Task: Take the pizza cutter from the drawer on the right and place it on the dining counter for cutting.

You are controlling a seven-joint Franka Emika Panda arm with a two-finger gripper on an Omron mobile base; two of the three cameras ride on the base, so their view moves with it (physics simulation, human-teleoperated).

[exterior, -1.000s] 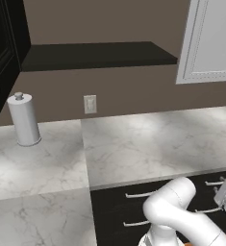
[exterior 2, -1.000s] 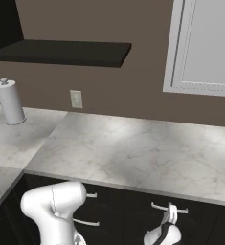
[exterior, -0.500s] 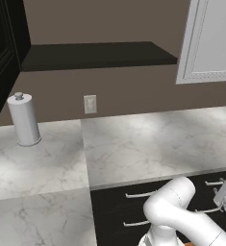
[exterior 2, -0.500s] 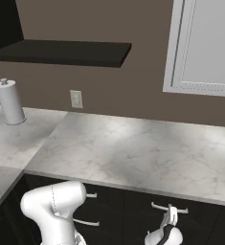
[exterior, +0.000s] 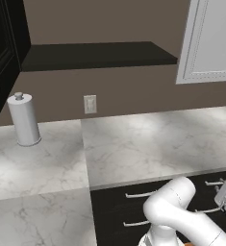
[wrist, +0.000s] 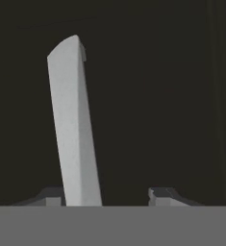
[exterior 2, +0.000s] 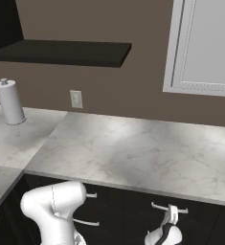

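gripper (wrist: pixel 106 196): in the hand view the two dark tips stand apart at the bottom, the silver bar handle (wrist: pixel 72 120) running up between them, close against the left tip. whether the tips are pressing on it or just straddling it, i cannot tell. in the right base view the hand (exterior 2: pixel 167 228) sits low against the black drawer front (exterior 2: pixel 181 225), at the handle.
drawer: the front looks closed or barely moved; nothing of its inside is on show.
pizza cutter: not to be seen; by the task it would lie inside this right-hand drawer, so its place and pose are unknown.
step in hand: judged as taking hold of the handle to pull the drawer open; the fetching itself is not yet begun.
how the cutter should handle: a judgement only, from what such a tool is. light and stiff, a short wooden grip with a metal wheel. the wheel is thin, slick and free to spin, a poor place to pinch; the wooden grip offers friction and flat purchase, best taken across its middle so the wheel end does not tip it.
worktop (exterior: pixel 148 144): pale veined marble above the drawers, bare near the arm.
further off: a paper towel roll (exterior: pixel 23 120) stands upright at the far left, well apart from the work, with a wall socket (exterior: pixel 90 104) on the brown wall and a dark shelf (exterior: pixel 95 54) above.
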